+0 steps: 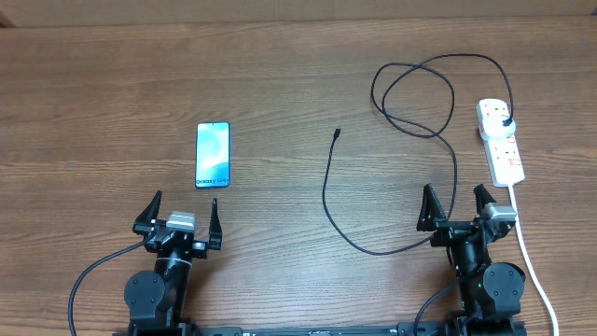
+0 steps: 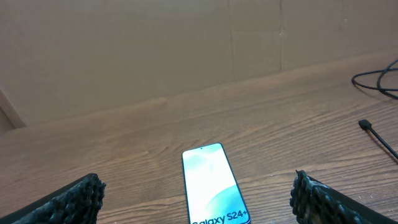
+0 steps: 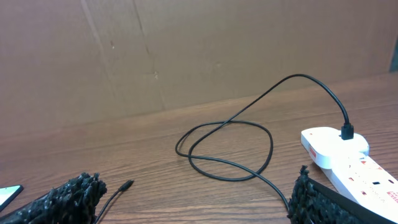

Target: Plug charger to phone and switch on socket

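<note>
Along the near edge of the worktop (image 1: 280, 56) both hands are raised well above it and hold nothing: the left hand (image 1: 185, 202) toward the near left corner, the right hand (image 1: 454, 192) toward the near right corner, each with its jaws spread wide and released. The phone (image 1: 213, 155) lies flat just beyond the left hand, left of the middle, screen up and lit, its long sides pointing to the far edge. From the left wrist it shows ahead of the fingers (image 2: 74, 198), apart from both. The socket (image 1: 502, 142) lies by the right edge, lengthwise toward the far edge, and its white cord (image 1: 527, 245) trails to the near edge past the right arm. The charger (image 1: 326, 182) has its plug (image 1: 505, 121) seated in the socket's far end. From there the cable loops toward the far edge, comes back toward the right hand and, seen from overhead, passes between its fingers; whether it touches them I cannot tell. It then curves along the near edge and runs up to the connector tip (image 1: 337, 134), which rests near the middle of the worktop, well apart from the phone. How the socket's switches stand is too small to tell.
</note>
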